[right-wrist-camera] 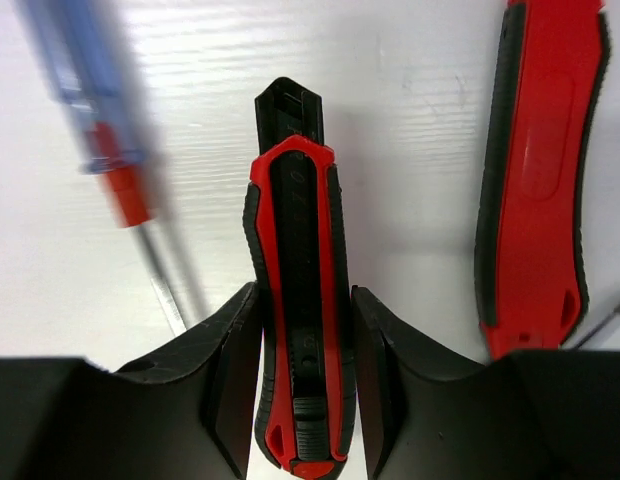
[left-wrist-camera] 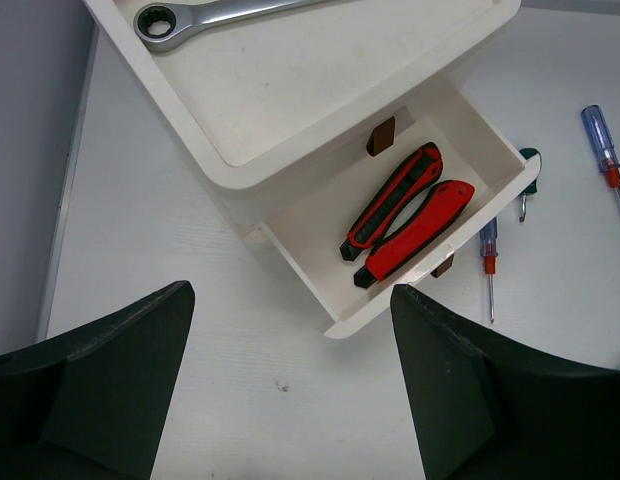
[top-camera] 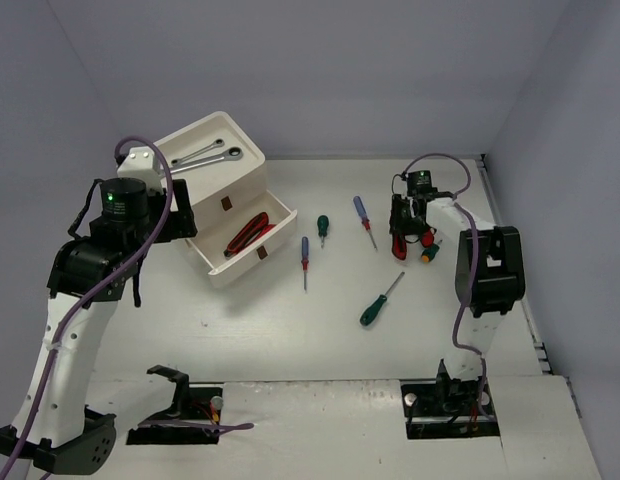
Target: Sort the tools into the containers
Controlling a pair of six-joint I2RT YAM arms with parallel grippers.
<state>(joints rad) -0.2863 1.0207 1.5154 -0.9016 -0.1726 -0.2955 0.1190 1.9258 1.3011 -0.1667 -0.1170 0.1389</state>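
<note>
The step in hand is the pickup of a red-and-black cutter (right-wrist-camera: 295,200) on the right side of the worktop (top-camera: 290,340). The right gripper (right-wrist-camera: 305,310) has its two fingers (right-wrist-camera: 230,380) pressed against the cutter's flanks, so it looks clamped on it. Whether the cutter has left the surface I cannot tell. A second cutter (right-wrist-camera: 535,180) lies just beside it to the right, and a blue screwdriver (right-wrist-camera: 90,120), blurred, lies to the left.

Well away across the worktop stands the white box (top-camera: 245,190). One drawer (left-wrist-camera: 315,205) is pulled open, and the cutters in the drawer (left-wrist-camera: 420,225) lie side by side there. The tray (left-wrist-camera: 290,100) on top of the box carries a wrench (left-wrist-camera: 190,15). The left gripper (left-wrist-camera: 290,390) hangs just in front of the open drawer with its fingers wide apart and nothing between them.

The next move likely calls for a straight lift clear of the neighbouring cutter. The carry then crosses over the loose screwdrivers (top-camera: 378,300) to the open drawer, and the release should lay the cutter alongside the two already inside. The drawer is narrow, so the cutter should be turned to match their angle, and the left arm may need to give way.
</note>
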